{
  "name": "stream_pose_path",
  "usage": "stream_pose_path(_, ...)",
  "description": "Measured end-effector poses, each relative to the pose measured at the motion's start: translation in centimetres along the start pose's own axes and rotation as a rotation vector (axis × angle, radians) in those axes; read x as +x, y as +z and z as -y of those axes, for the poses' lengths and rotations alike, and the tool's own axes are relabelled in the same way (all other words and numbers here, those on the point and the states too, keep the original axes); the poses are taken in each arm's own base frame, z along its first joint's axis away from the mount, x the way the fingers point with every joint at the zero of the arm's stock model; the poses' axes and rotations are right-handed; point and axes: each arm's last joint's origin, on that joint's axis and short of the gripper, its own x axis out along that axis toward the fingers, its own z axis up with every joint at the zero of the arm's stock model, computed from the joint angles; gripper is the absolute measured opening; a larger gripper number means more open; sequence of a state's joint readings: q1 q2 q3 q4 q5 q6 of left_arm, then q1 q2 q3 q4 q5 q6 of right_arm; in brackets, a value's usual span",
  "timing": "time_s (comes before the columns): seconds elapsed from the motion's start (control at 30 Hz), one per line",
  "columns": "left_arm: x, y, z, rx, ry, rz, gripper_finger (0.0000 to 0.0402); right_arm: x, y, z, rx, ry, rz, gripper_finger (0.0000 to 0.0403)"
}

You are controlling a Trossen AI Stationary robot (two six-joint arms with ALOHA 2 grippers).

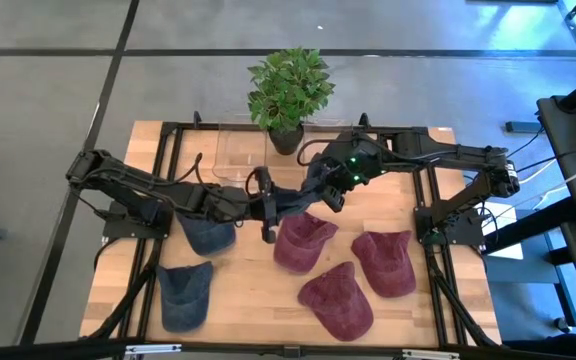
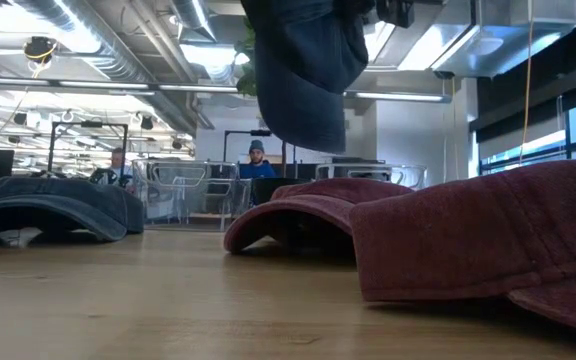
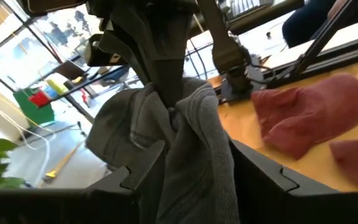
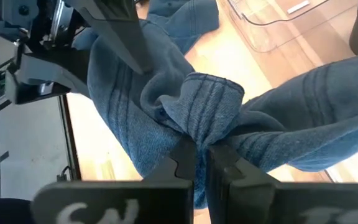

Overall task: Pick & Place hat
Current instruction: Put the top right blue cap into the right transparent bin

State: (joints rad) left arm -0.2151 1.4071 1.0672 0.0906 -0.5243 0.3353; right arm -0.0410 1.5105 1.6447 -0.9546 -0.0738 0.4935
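Hat (image 1: 290,198), a blue denim one, hangs off the table between the two arms near the centre of the high view, pinched only by the right gripper. The right gripper (image 4: 199,158) has its fingers pressed together on a bunched fold of the blue cloth, and the left gripper (image 3: 173,118), reaching in from 9 o'clock, is still part open around the same cloth. In the low view the hat (image 2: 303,70) dangles clear above the wooden table (image 1: 248,290).

The relation that matters for the next move is this: the hat is stretched roughly along the 9-to-3 line between the two claws, the left at its 9 o'clock end and the right at its 2 o'clock end, so neither arm is nearer; the left must close on it before the right lets go, I judge.

Around it, a second blue hat (image 1: 208,235) lies at 8 o'clock of the held one and a third (image 1: 185,292) further toward 7 o'clock. Three maroon hats sit below and right: one (image 1: 303,243) just at 5 o'clock, another (image 1: 385,260) at 4 o'clock, another (image 1: 338,300) toward 5 o'clock, further out. A clear bin (image 1: 238,150) and a potted plant (image 1: 288,90) stand at 12 o'clock. The plant sits close to the bin and could be brushed by a swinging hat.
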Motion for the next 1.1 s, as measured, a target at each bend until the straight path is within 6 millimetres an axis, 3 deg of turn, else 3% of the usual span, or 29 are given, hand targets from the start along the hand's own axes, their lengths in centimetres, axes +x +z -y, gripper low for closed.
stream_pose_path(0.47, -0.03, -0.05, 0.1, -0.096, -0.012, -0.004, 0.0166, 0.0, -0.03, 0.03, -0.007, -0.002, -0.003, 0.0013)
stream_pose_path(0.6, -0.09, -0.03, 0.27, -0.083, -0.033, 0.0, 0.013, 0.0, -0.04, 0.04, -0.005, -0.003, -0.004, 0.0022)
stream_pose_path(0.87, -0.09, -0.11, 0.28, -0.077, -0.035, -0.008, 0.0012, 0.0, -0.06, 0.01, -0.085, 0.013, -0.012, 0.0026)
stream_pose_path(1.1, -0.32, 0.05, 0.16, -0.083, -0.057, 0.004, 0.0005, -0.33, 0.01, -0.19, -0.29, 0.053, -0.02, 0.0096)
